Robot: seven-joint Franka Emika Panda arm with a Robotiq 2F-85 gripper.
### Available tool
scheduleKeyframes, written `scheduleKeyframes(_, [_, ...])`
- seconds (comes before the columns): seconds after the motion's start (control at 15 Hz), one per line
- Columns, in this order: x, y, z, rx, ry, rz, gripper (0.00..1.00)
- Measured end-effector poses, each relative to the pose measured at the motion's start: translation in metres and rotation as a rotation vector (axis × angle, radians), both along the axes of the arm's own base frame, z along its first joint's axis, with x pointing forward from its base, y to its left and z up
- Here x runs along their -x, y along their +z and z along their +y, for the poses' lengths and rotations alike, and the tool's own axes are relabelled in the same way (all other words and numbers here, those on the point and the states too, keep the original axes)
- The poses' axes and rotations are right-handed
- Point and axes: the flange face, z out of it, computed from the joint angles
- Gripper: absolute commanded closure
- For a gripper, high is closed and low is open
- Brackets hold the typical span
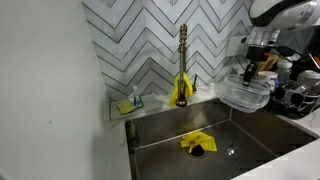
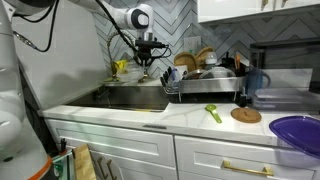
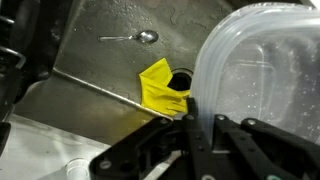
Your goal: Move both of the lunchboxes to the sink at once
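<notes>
I find the rectangular stainless-steel sink (image 1: 165,135) set into a white countertop (image 2: 190,120). On the basin floor a crumpled yellow cloth (image 1: 197,143) lies against the round drain (image 3: 181,78) and partly covers it. A silver metal spoon (image 3: 135,37) lies flat on the steel, apart from the cloth. On the rear ledge a small clear sponge tray (image 1: 128,104) sits in the corner, with the tall gold faucet (image 1: 182,60) further along. On the countertop, a loaded dark wire dish rack (image 2: 205,85) stands just beside the basin. In front of it lie a green plastic utensil (image 2: 214,113) and a round brown disc (image 2: 245,115), close together. A wide purple lid (image 2: 297,135) sits at the frame's edge.
</notes>
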Motion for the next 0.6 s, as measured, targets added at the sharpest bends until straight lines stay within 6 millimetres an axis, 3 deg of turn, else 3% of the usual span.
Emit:
scheduleKeyframes(0.27, [-0.001,-0.003,0.004,-0.016,-0.018,0.015,0.98])
scheduleKeyframes(0.6, [0.002,-0.046,0.036,-0.038,-0.181,0.139,0.98])
